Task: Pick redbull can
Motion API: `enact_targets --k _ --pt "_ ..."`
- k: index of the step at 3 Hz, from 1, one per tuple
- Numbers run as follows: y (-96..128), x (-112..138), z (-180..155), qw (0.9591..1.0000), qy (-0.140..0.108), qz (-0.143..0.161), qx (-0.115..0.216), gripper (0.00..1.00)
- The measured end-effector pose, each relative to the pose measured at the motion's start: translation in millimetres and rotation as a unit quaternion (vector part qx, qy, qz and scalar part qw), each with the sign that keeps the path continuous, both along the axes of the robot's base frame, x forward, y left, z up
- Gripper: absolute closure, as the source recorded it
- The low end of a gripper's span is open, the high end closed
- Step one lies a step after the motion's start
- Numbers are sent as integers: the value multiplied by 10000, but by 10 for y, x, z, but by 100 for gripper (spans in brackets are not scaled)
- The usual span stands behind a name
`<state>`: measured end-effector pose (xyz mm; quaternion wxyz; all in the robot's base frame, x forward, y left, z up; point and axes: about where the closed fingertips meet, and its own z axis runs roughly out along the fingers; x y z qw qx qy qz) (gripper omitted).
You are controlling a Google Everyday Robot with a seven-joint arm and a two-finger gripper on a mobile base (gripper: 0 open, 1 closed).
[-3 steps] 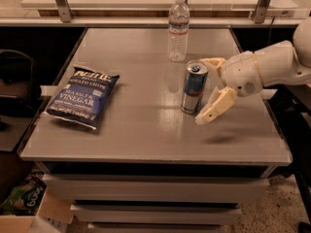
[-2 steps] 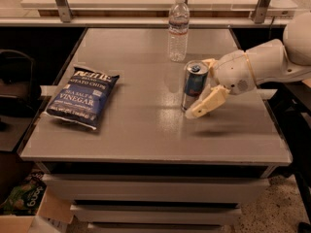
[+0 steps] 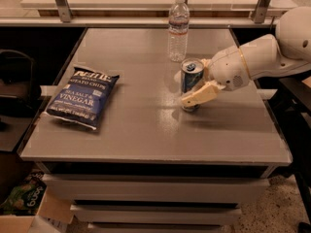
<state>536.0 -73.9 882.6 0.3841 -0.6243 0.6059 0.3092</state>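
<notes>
The redbull can stands upright on the grey table, right of centre, its silver top and blue tab showing. My gripper comes in from the right on a white arm. It is open, with the can between its jaws. The near finger crosses in front of the can's lower part, and the far finger sits behind the can. The can rests on the table.
A clear plastic water bottle stands just behind the can. A blue sea salt and vinegar chip bag lies at the left. A shelf with metal posts runs along the back. A cardboard box sits on the floor at lower left.
My gripper has moved left, from beside the can to around it. The can has shifted slightly left; the bottle and chip bag have not moved.
</notes>
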Motion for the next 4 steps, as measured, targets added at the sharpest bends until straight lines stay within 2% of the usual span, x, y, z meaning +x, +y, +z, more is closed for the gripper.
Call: enact_targets --k 1,2,3,4 --pt "15 20 134 9999 -58 75 -69 88" --pt "-3 54 286 9998 -134 109 -112 100" --pt "-79 110 560 9996 -245 124 -84 100" --pt "-78 109 558 9996 -229 129 -95 100"
